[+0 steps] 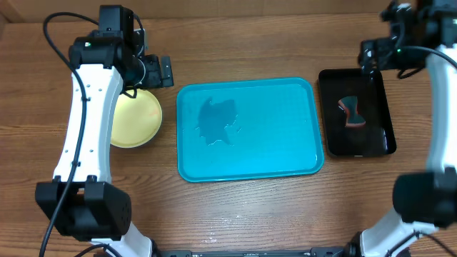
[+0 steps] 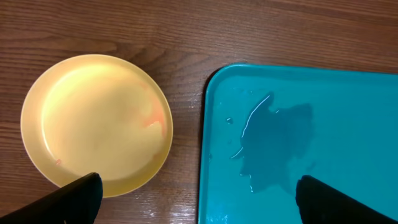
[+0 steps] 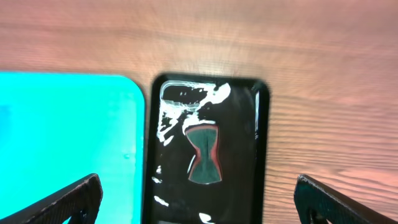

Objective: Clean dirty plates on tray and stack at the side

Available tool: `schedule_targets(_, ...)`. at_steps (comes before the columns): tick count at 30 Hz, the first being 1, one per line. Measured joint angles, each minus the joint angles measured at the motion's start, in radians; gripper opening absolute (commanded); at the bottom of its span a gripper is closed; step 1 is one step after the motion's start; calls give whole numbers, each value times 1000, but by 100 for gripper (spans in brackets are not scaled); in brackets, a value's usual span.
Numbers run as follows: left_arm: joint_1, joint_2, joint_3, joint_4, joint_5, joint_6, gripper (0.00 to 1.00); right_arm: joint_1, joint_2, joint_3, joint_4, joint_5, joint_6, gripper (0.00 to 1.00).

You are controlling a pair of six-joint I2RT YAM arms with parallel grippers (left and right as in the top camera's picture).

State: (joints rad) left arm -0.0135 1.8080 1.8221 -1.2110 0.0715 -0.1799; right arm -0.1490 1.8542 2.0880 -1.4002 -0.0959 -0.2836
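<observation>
The turquoise tray point(image 1: 278, 135) lies mid-table with no plates on it, only a wet patch point(image 1: 218, 121). A pale yellow plate point(image 1: 139, 118) rests on the wood to its left, partly under my left arm. In the left wrist view the plate point(image 2: 96, 121) shows a faint orange smear beside the tray's corner point(image 2: 348, 124). My left gripper point(image 1: 161, 71) hovers above the plate's far edge, open and empty point(image 2: 199, 208). My right gripper point(image 1: 375, 57) is open and empty point(image 3: 202, 205) above the black tray.
A narrow glossy black tray point(image 1: 375, 139) sits right of the turquoise one, holding an hourglass-shaped dark scrubber with a red edge point(image 1: 351, 113). The right wrist view shows this scrubber point(image 3: 205, 155) in the black tray point(image 3: 242, 155) next to the turquoise tray point(image 3: 62, 137).
</observation>
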Motion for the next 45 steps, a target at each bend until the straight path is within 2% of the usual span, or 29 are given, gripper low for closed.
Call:
schedule_targets(5,0,-7,4,-5,0,0,100,0,-142,44,-58,-5,53,100)
schedule_targets(15,0,-7,4,-6,0,0,100,0,-302,44,-164,-30,185,100)
schedule_targets(22,0,-7,4,-5,0,0,100,0,-318,44,-185,-31,254,100)
schedule_targets(31,0,-7,4,-5,0,0,100,0,-318,44,-184,-31,266,100)
schedule_targets(37,0,-7,4,-5,0,0,100,18,-350,-40,50,-31,274,100)
schedule_targets(41,0,-7,4,-6,0,0,100,70,-453,-238,254,-31,277,100)
schedule_targets(45,0,-7,4,-7,0,0,100,130,-626,-510,487,-31,279,100)
